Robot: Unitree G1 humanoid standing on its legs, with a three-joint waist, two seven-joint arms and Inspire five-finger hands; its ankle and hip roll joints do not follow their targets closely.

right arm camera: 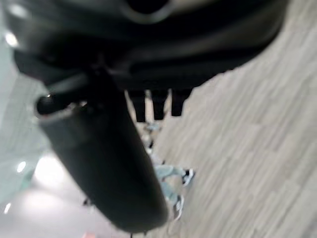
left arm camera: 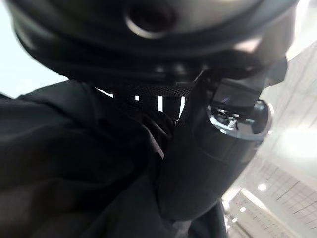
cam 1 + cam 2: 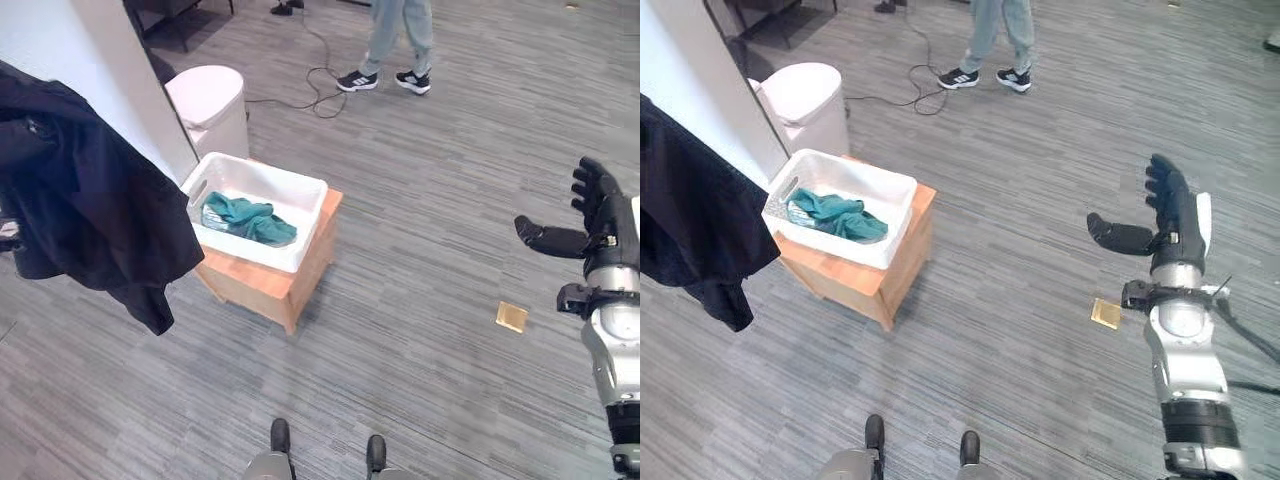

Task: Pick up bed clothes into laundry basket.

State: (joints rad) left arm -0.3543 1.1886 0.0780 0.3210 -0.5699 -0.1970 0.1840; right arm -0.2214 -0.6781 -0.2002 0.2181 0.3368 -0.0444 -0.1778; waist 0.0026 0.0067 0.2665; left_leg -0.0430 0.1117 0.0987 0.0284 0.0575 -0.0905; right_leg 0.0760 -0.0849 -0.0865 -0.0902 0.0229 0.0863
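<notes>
A large dark garment [image 3: 85, 190] hangs in the air at the left, above the floor and beside the basket. In the left wrist view my left hand [image 2: 208, 163] has its thumb and fingers curled into this dark cloth [image 2: 69, 163]. A white laundry basket [image 3: 250, 248] stands on a low wooden stool [image 3: 270, 285], and a crumpled teal cloth [image 3: 245, 218] lies inside it. My right hand [image 3: 1170, 215] is raised at the right, far from the basket, with its fingers straight and nothing in it.
A white lidded bin [image 3: 210, 100] stands just behind the basket, against a white wall [image 3: 60, 50]. A person's legs [image 3: 395, 45] are at the back, with a cable [image 3: 310, 95] trailing on the floor nearby. A small tan square [image 3: 511, 317] lies on the grey floor.
</notes>
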